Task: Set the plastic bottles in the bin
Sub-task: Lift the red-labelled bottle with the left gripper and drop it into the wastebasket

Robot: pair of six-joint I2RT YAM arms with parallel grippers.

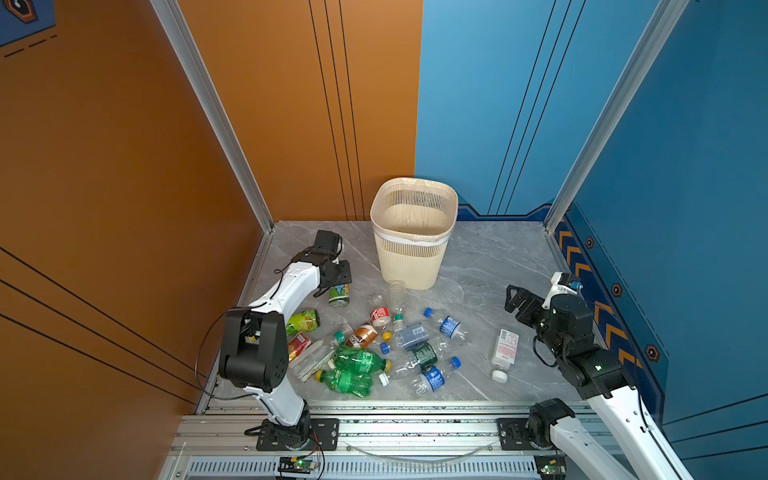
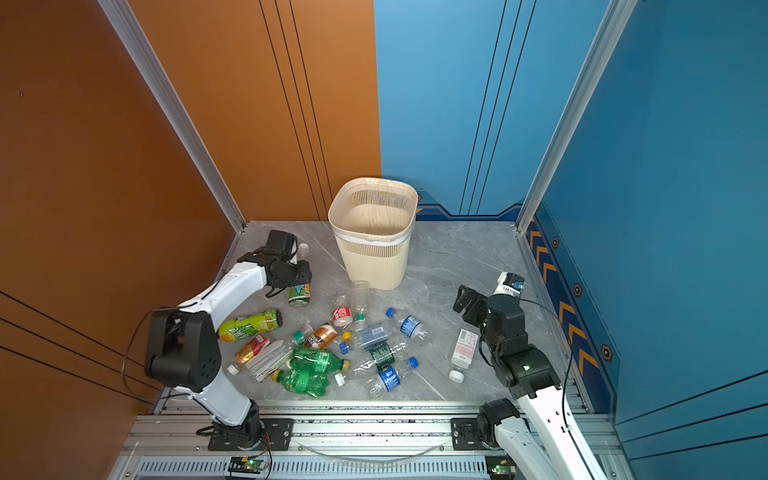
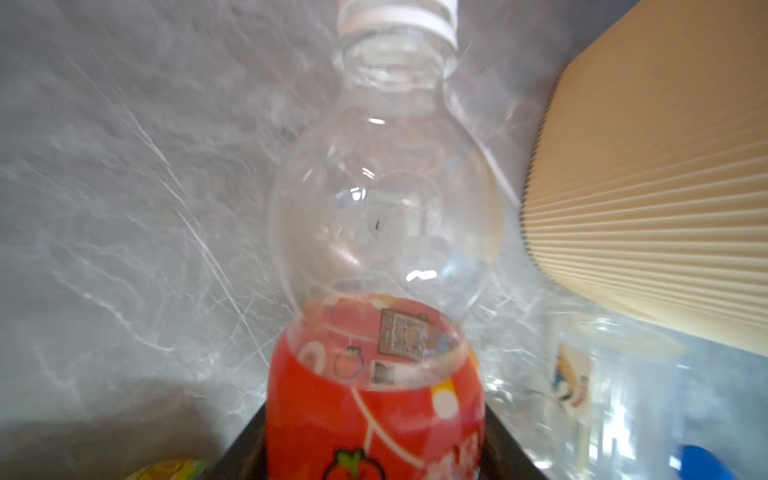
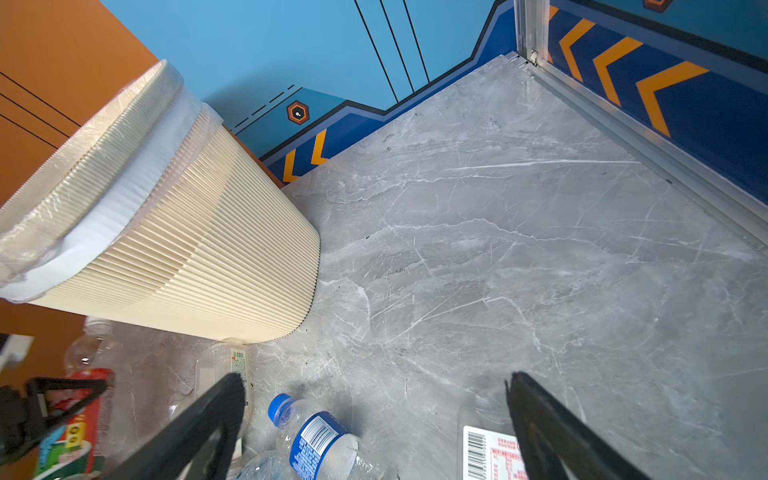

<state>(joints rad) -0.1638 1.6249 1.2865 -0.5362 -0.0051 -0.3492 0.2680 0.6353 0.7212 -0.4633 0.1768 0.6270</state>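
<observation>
L gripper (image 1: 333, 277): clamped on red-label bottle (image 3: 374, 399), low on its body; cap end juts ahead.
Grip risk: thin empty wall may buckle, so btl cd slip or swing on lift.
Bin (image 1: 409, 266): near, beside hand, rim well above it. Low carry wd strike the wall and tip it.
Loose bottles (image 1: 359, 360): behind hand; forearm cd scatter them.
R gripper (image 4: 374, 378): jaws wide, empty, well apart.

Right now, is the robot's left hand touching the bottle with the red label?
Touching. The left wrist view shows the left hand closed on the red-labelled bottle, its dark fingers pressed against both sides of the label.
</observation>
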